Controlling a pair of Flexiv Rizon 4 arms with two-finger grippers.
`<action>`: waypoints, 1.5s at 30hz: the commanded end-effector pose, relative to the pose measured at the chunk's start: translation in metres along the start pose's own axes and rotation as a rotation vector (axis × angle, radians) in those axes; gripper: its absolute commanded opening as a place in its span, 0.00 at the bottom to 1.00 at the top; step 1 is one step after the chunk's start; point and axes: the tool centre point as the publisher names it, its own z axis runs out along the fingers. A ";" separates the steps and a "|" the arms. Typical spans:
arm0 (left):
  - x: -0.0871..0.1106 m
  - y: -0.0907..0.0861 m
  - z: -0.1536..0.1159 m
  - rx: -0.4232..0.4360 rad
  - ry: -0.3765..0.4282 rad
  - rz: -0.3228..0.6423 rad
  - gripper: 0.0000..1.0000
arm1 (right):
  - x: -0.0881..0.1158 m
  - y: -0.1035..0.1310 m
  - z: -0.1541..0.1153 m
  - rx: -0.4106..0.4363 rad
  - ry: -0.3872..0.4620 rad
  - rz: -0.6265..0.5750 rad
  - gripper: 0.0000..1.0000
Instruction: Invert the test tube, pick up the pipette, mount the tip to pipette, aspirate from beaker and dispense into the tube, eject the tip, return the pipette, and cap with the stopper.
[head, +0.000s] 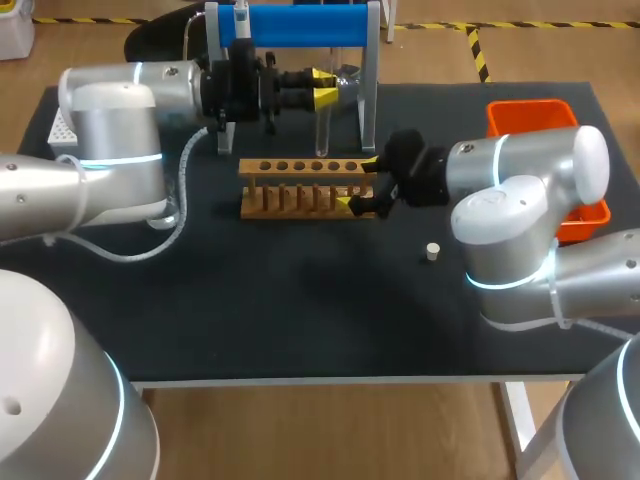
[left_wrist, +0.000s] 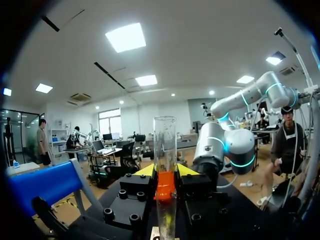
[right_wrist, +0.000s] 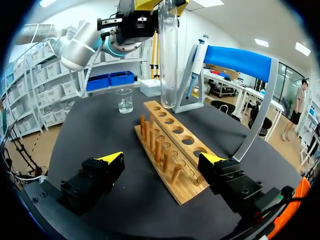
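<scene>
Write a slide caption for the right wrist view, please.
Open jaws flank the rack's end; the left arm holds the tube upright beyond.

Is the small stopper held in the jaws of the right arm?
No, the stopper lies loose on the table, apart from the right arm, whose jaws stand open around the end of the wooden rack.

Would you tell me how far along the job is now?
Early. The test tube is upright, mouth up, in the left gripper, above the rack, not yet seated. The right gripper straddles the rack's end, open. Remaining: the pipette hangs on its stand, the beaker untouched, the stopper lies on the table.
</scene>
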 end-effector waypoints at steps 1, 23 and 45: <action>-0.008 0.011 0.000 0.055 -0.004 -0.011 0.00 | 0.000 0.000 -0.001 0.002 0.002 0.000 1.00; -0.026 0.026 -0.005 0.033 0.043 -0.069 0.00 | 0.000 0.000 -0.001 0.002 0.002 0.000 1.00; -0.032 0.047 -0.012 0.017 0.030 -0.059 0.00 | 0.000 0.000 -0.001 0.002 0.002 0.000 1.00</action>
